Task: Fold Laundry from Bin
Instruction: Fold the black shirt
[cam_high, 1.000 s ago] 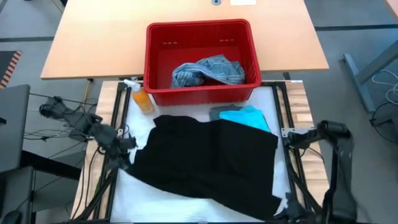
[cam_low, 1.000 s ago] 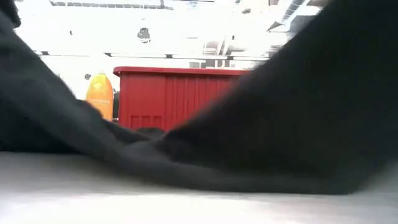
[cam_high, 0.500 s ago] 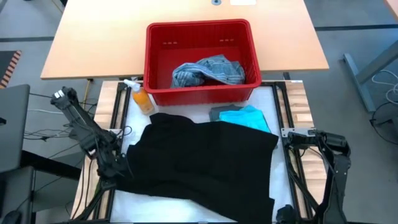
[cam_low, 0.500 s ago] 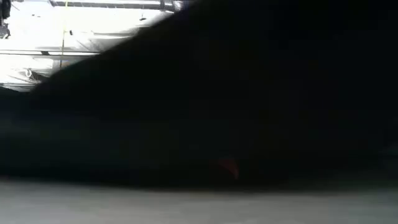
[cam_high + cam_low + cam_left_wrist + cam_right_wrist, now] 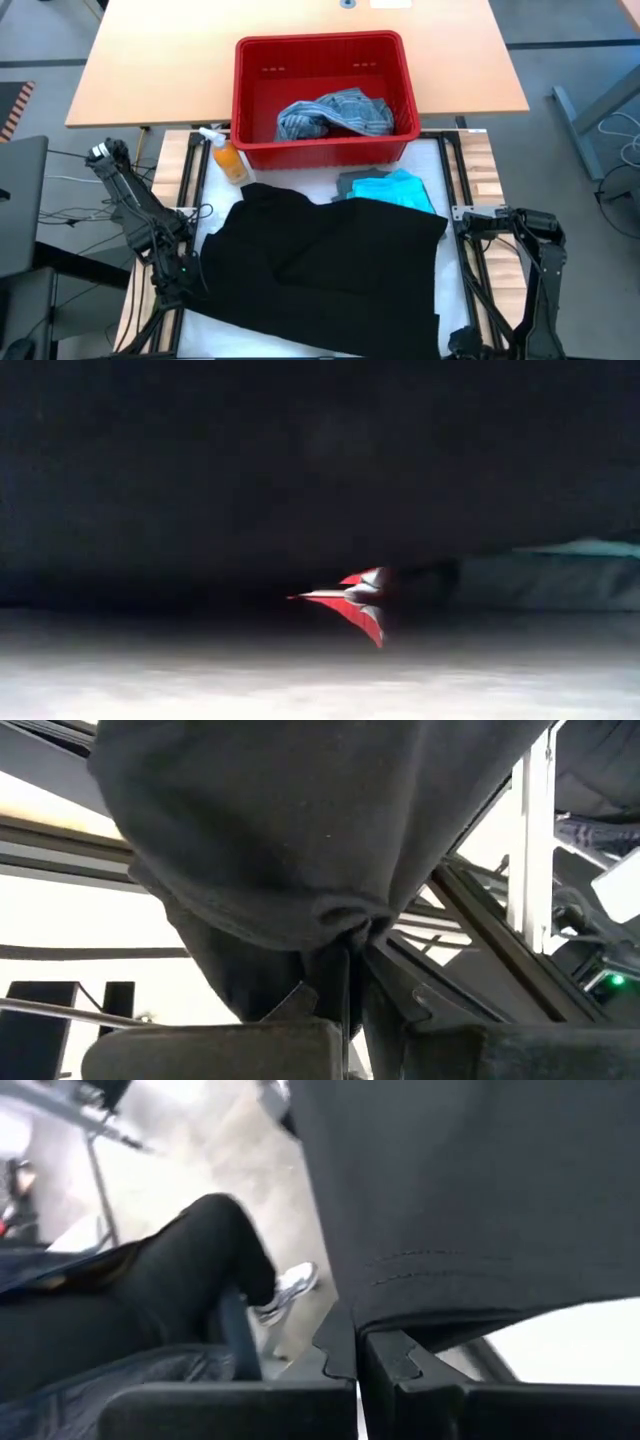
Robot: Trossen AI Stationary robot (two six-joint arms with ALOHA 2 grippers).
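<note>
Black garment [image 5: 300, 470] filling the view, red bin [image 5: 362, 610] sliver beneath its edge

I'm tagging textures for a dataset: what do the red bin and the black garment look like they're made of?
The bin looks like moulded plastic, slightly glossy: rigid slotted walls, thick rim. The black garment looks like soft matte knit fabric, probably cotton jersey: it drapes and bunches where the left gripper pinches it, and shows a stitched hem at the right gripper.
</note>
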